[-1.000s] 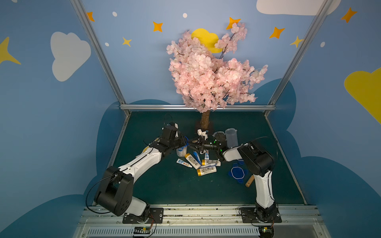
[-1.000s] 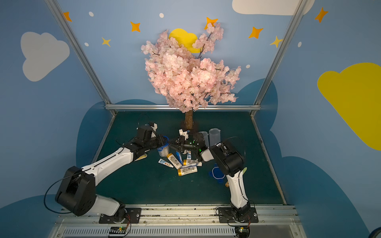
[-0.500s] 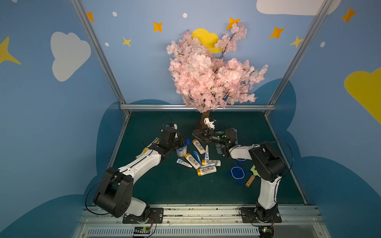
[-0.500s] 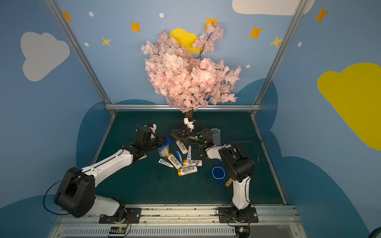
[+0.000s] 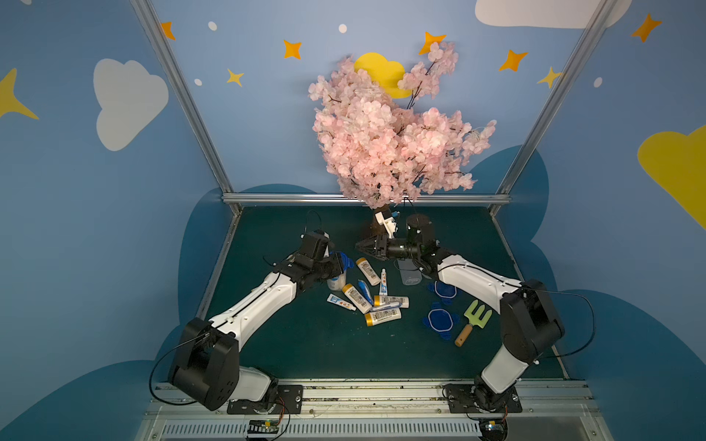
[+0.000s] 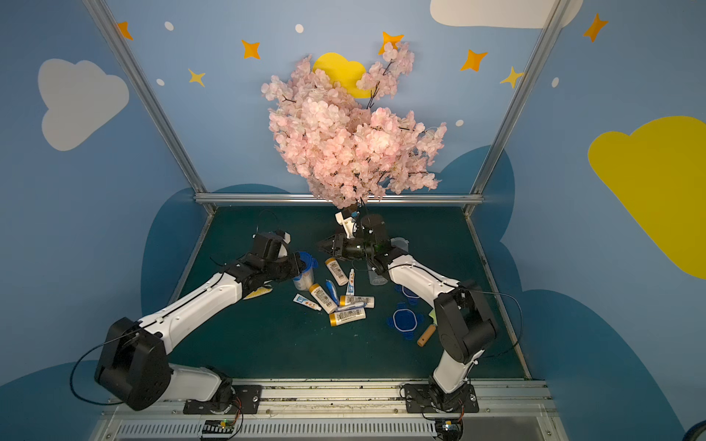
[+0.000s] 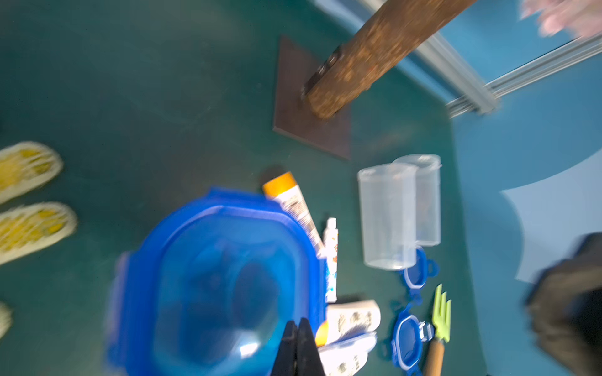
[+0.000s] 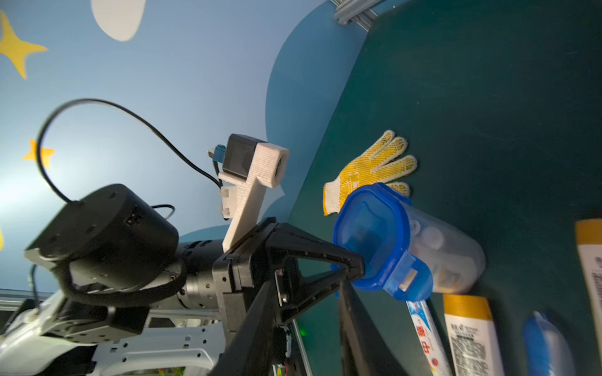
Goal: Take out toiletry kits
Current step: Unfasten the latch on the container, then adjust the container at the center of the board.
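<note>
My left arm is stretched out to the lidded jar and my right arm hovers bent beside it.
My left hand (image 8: 358, 265) reaches low across the table (image 5: 305, 351), its fingers pressed together at the rim of the blue lid (image 8: 368, 234) on the jar (image 5: 336, 281). My right hand (image 5: 361, 248) hangs level above the table, pointing toward the left one, fingers slightly apart and empty. Bottles (image 5: 367, 271) and toothpaste tubes (image 5: 383, 280) lie loose on the table between my arms. More white pieces show inside the jar.
</note>
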`<state>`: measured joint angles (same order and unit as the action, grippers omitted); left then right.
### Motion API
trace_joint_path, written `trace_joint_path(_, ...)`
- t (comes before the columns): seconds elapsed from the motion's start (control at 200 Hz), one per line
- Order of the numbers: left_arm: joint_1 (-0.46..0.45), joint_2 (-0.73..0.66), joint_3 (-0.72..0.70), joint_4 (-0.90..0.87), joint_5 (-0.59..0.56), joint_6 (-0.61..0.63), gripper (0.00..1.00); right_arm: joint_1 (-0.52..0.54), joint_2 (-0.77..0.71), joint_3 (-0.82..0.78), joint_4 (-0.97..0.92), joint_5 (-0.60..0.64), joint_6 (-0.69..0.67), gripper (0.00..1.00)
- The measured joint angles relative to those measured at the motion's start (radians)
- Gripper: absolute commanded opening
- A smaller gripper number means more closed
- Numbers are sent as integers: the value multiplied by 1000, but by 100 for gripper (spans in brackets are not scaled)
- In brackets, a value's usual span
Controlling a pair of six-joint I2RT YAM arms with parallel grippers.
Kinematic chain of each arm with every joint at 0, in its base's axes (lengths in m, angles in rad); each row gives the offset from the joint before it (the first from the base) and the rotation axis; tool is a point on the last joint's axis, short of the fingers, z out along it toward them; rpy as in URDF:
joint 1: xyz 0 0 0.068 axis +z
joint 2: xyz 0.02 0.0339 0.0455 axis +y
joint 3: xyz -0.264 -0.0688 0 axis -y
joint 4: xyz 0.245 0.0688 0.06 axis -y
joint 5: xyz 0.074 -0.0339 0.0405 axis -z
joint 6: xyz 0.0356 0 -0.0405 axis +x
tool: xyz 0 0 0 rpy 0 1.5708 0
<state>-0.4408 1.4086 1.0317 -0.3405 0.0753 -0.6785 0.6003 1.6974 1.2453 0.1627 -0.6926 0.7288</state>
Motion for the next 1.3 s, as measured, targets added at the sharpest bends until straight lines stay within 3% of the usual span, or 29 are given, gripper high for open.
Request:
trace_joint_path(0.215, -64, -13, 139, -192, -41, 47, 3, 10, 61, 178, -346, 120, -217, 0)
trace_joint_path(0.421, -187, -88, 155, -205, -67, 58, 2, 18, 195, 359, -562, 228, -341, 0)
trace_joint_path(0.531, -206, -79, 114, -206, -87, 49, 2, 26, 281, 463, -651, 271, -385, 0)
trace_joint_path(0.891, -140, -8, 18, -198, -146, 19, 2, 84, 420, 636, -800, 329, -454, 0)
trace_joint_path(1.121, -60, -37, -27, -187, -147, 13, 2, 123, 419, 631, -814, 330, -468, 0)
trace_joint_path(1.297, -14, -105, -66, -198, -154, 13, 2, 153, 389, 536, -802, 330, -467, 0)
